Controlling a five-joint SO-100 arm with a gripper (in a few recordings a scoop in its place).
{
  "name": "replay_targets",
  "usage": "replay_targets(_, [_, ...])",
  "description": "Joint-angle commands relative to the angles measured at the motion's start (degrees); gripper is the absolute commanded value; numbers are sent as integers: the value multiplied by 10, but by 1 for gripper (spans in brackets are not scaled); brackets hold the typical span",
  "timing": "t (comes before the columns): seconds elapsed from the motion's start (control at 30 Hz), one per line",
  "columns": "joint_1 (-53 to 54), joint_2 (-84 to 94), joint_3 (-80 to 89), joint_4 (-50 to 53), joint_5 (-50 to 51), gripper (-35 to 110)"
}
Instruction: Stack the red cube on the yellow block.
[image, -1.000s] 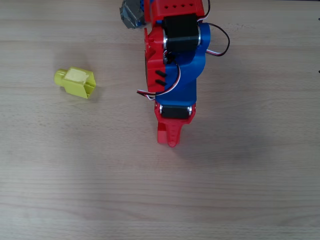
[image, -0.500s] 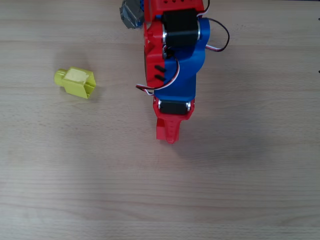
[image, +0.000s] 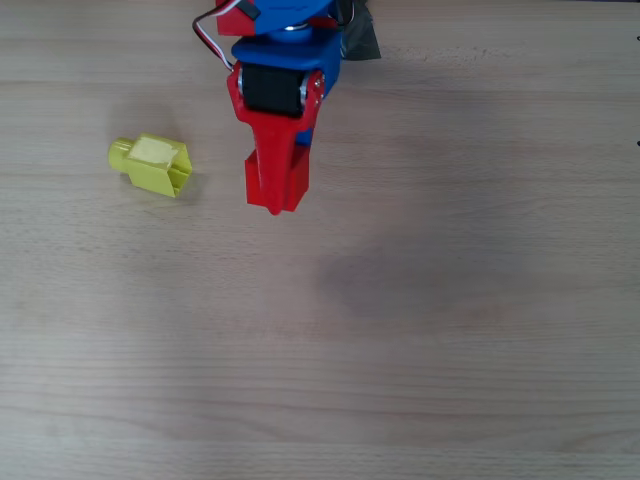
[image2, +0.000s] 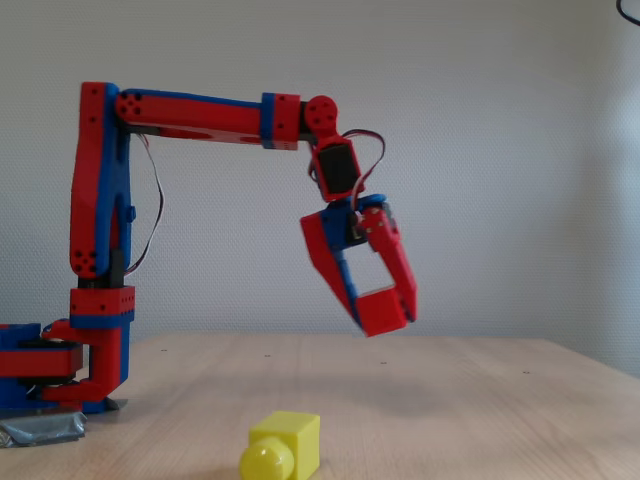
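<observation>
The yellow block (image: 155, 165) lies on the wooden table at the left of the overhead view, its round stub pointing left; it also sits at the front of the fixed view (image2: 285, 445). My red-and-blue gripper (image2: 383, 318) hangs high above the table, shut on the red cube (image2: 383, 308), which sits between the fingertips. From above, the gripper (image: 277, 190) is to the right of the yellow block, about a hand's width away, and the red cube merges with the red finger there.
The arm's base (image2: 60, 370) stands at the left of the fixed view on grey tape (image2: 40, 428); the tape also shows at the top of the overhead view (image: 362, 40). Bare wooden table (image: 450, 330) lies all around.
The arm has swung left and back toward its base in the overhead view, bringing the gripper closer to the yellow block. The yellow block has not moved.
</observation>
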Motion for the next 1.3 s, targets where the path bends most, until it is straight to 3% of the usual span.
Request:
replay_targets(0.0, [44, 89, 17, 22, 11, 8])
replay_targets(0.3, [134, 210, 134, 57, -1, 8])
replay_targets(0.7, [265, 297, 158, 144, -18, 8])
replay_targets(1.27, [280, 232, 245, 59, 7, 10])
